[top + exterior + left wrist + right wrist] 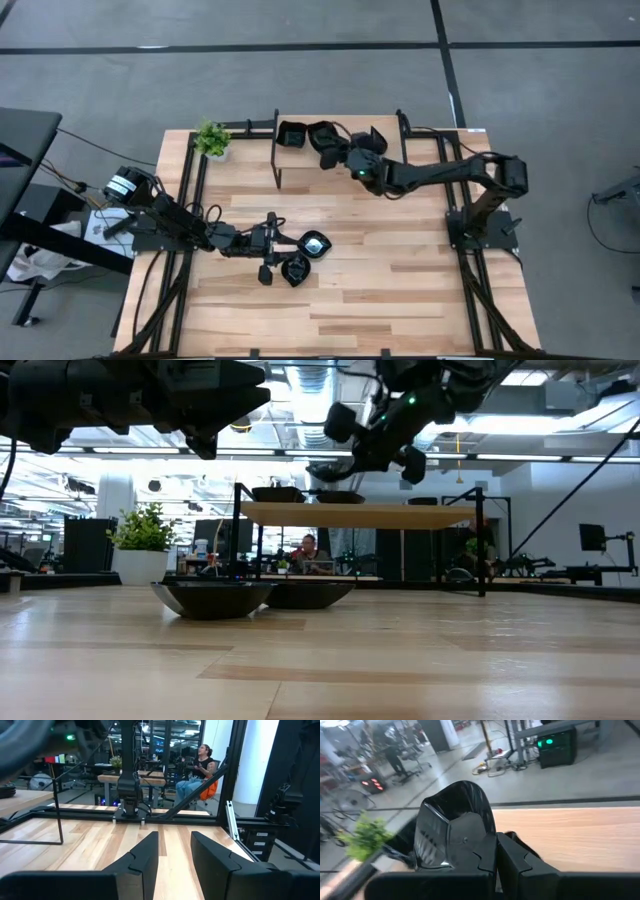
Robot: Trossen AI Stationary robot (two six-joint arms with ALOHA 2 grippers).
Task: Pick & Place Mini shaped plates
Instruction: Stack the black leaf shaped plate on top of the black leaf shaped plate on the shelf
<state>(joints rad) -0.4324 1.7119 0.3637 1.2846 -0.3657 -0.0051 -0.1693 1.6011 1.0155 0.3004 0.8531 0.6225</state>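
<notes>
A glossy black mini plate (pixel 454 827) is being held clamped by its rim in the right end effector (pixel 352 158), fingers together on it, above the raised wooden shelf (pixel 360 514) at the far edge of the light wooden desk (pixel 400 290). Three more black plates (pixel 306 134) are resting on that shelf. The left end effector (pixel 288 240) is being held well above the desk with fingers apart, gripping nothing; two black dishes (pixel 305 257) are lying on the desk below its tips. A small green potted plant (pixel 212 139) is standing at the far left corner. Open board is being left on the near and right sides.
</notes>
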